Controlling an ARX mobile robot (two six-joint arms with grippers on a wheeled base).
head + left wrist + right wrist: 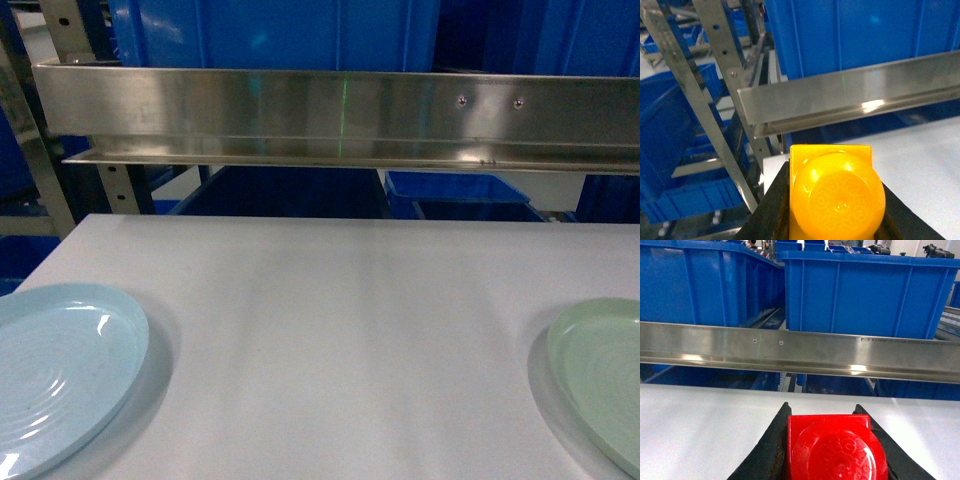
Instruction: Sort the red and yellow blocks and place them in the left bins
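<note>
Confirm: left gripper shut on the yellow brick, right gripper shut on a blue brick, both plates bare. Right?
Not quite. The brick between the right gripper's fingers is red, not blue: the right wrist view shows the red brick. The rest stands: the left gripper holds the yellow brick, and the pale blue plate and pale green plate show bare in the head view.

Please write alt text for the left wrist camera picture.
A glossy yellow block sits clamped in the black left end effector, stud toward the camera. Beyond it, a steel rail runs below a blue bin.
</note>
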